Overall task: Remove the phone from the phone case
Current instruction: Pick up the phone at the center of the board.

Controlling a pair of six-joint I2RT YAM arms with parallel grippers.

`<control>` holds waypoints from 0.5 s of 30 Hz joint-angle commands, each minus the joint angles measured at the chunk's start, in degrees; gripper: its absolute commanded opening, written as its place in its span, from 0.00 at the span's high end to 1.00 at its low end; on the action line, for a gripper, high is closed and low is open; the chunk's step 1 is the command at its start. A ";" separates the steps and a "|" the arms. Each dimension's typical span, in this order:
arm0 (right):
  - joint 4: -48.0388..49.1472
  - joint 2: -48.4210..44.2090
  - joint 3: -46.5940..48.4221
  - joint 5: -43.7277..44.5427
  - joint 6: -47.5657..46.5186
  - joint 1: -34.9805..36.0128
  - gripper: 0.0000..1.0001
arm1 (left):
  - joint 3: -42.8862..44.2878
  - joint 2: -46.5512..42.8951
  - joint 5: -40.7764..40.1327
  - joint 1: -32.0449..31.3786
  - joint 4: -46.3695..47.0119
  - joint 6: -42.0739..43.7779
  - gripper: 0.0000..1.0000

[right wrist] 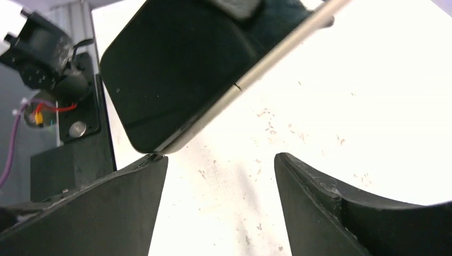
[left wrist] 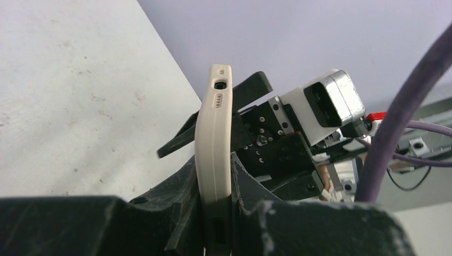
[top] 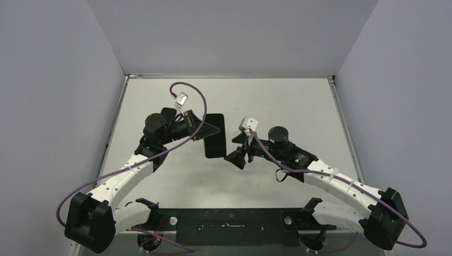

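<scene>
Grey walls box in the white table [top: 298, 106]; over its middle the phone [top: 216, 143] seems lifted clear, its cream phone case [left wrist: 213, 138] clamped edge-on by the left gripper [top: 207, 128] from 9 o'clock. The right gripper [right wrist: 219, 157] stands spread wide, holding nothing, at the phone's 5 o'clock corner. It should probably hook only the case lip there and peel, sparing the glass, though whether that corner has already loosened is hidden.
</scene>
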 commanded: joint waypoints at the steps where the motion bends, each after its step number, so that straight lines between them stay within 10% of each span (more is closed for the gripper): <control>1: 6.15 -6.18 -3.36 8.93 13.00 -1.25 0.24 | -2.11 -2.98 -11.32 0.07 4.41 -4.02 1.00; 15: 13.27 -9.42 -6.82 7.61 50.12 -0.79 0.11 | -5.01 -0.23 -18.48 -0.07 13.81 -9.43 1.00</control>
